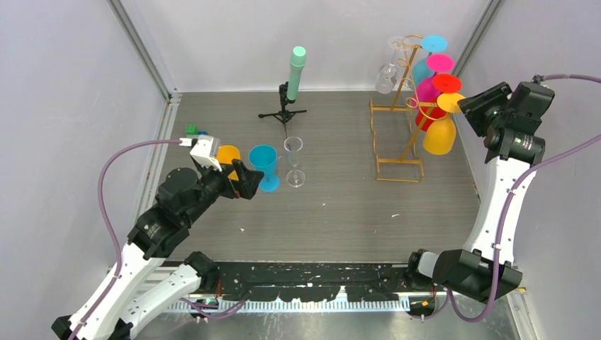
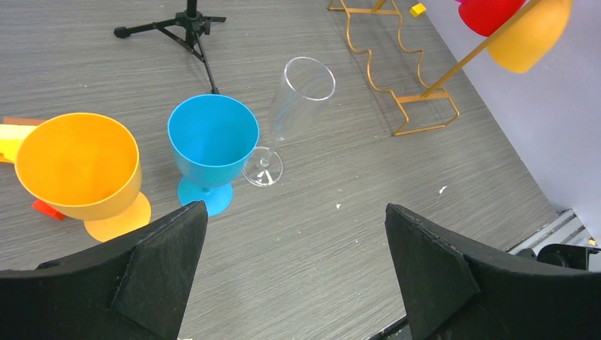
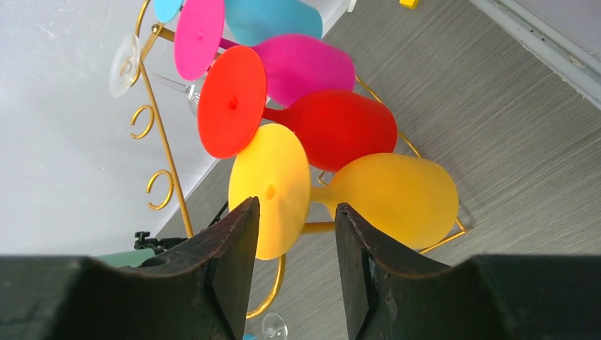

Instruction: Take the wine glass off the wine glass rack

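Right jaws stand apart at the foot of the yellow wine glass [image 3: 383, 195], lowest on the wine glass rack [image 3: 166, 142]; closing askew could jolt the red glass [image 3: 333, 127] next up the rack; left jaws gape.

Reference: wine glass rack [image 1: 398, 142].

Right side: obstructed. Four glasses hang there by their feet in a tight stack: blue glass [image 3: 273, 18], pink glass [image 3: 305, 67], red glass [image 3: 340, 127], and yellow glass [image 3: 397, 195] lowest. Their feet overlap, so there is no passage between them. The right gripper [image 3: 296, 212] fills the room just right of the stack, jaws apart about the lower rim of the yellow glass's foot.

Upper far-left corner: a clear glass [image 1: 386, 76] hangs.

Left of the rack: open table [image 1: 340, 205] as far as a clear flute [image 1: 294, 159], well apart. Beyond it stand a blue goblet [image 1: 264, 161] and an orange goblet [image 1: 228, 154], with the left gripper [image 2: 295, 212], jaws wide, near them.

Behind the flute: a tripod [image 1: 285, 110].

Near side: table unobstructed.
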You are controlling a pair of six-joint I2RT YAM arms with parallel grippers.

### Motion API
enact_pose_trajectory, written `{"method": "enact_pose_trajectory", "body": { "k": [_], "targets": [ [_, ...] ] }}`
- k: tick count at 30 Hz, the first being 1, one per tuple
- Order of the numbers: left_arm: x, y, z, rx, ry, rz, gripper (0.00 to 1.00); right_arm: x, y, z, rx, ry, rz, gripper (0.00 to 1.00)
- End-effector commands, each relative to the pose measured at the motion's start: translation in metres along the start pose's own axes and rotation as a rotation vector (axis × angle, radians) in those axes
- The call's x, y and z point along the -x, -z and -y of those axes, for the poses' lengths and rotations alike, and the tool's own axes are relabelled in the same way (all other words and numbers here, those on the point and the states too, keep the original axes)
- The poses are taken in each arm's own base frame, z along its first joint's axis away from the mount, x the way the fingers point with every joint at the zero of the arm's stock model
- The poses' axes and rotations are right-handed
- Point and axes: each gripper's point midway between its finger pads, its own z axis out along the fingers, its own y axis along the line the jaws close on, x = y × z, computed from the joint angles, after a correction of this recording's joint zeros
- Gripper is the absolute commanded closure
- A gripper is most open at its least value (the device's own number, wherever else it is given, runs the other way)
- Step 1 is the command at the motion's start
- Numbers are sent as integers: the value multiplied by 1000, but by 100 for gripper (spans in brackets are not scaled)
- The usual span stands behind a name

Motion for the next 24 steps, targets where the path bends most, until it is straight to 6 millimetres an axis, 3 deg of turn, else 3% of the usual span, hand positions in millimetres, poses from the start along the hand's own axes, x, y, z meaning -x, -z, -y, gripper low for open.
{"method": "enact_pose_trajectory", "body": {
  "k": [1,6,14,21,24],
  "targets": [
    [12,-3,11,-48,31,51,0,7,5,-11,74,4,39,52],
    [22,-5,16,-60,21,65,0,6,5,-6,55,14,50,62],
    [17,-5,14,-55,26,57,0,7,6,3,17,13,76,81],
    [18,-4,13,-53,26,62,0,19,7,-5,34,-37,120,99],
    [17,-4,13,-52,27,61,0,27,7,-12,57,-83,149,100]
  ]
}}
